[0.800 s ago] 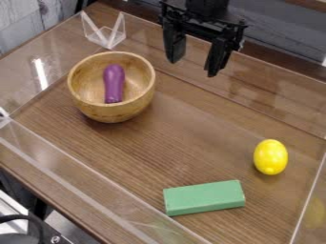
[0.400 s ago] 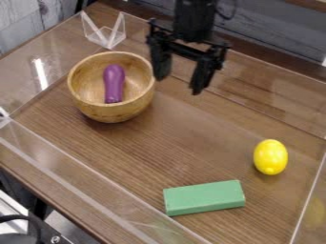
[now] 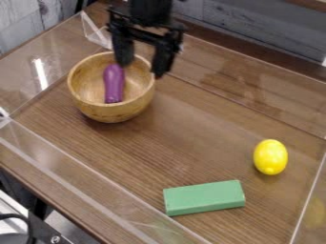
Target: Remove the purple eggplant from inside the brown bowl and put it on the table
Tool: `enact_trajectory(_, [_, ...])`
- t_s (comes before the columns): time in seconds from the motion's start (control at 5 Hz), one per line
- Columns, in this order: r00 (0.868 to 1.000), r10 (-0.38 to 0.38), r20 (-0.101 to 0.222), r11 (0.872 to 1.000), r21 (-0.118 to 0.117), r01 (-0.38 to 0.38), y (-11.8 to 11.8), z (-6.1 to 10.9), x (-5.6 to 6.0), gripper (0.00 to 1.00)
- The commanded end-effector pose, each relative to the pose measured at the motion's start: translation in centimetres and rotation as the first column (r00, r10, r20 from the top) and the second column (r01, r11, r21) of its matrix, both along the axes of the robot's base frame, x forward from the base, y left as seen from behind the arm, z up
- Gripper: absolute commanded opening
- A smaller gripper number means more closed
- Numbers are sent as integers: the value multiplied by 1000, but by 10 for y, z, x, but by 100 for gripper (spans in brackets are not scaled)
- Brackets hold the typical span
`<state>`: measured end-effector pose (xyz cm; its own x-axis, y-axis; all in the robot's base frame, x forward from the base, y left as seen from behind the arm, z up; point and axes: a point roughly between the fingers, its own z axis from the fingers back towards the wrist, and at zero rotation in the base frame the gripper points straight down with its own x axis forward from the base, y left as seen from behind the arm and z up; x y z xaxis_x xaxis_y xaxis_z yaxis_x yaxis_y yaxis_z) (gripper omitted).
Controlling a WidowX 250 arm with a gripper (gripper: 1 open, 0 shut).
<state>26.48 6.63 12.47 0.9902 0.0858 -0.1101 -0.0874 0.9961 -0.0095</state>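
The purple eggplant [image 3: 113,83] lies lengthwise inside the brown bowl [image 3: 90,103], which stands at the left of the table [image 3: 192,143]. My gripper [image 3: 137,56] hangs open above the bowl's far right rim, pointing straight down. Its two black fingers [image 3: 162,59] stand wide apart with nothing between them. The left finger partly covers the eggplant's far tip.
A yellow lemon [image 3: 269,156] rests at the right. A green rectangular block [image 3: 204,197] lies near the front. Clear plastic walls [image 3: 76,181] ring the tabletop, and a clear folded piece [image 3: 95,30] stands behind the bowl.
The gripper has travelled left from the back middle of the table to over the bowl, staying open. The eggplant, lemon and block have not moved.
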Motion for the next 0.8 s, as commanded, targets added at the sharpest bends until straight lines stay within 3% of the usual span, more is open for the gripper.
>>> enact_trajectory(0.0, [998, 15, 69, 1000, 19, -16, 23, 19, -2, 100])
enact_trajectory(0.6, [998, 36, 42, 999, 35, -38, 43, -11, 1, 100])
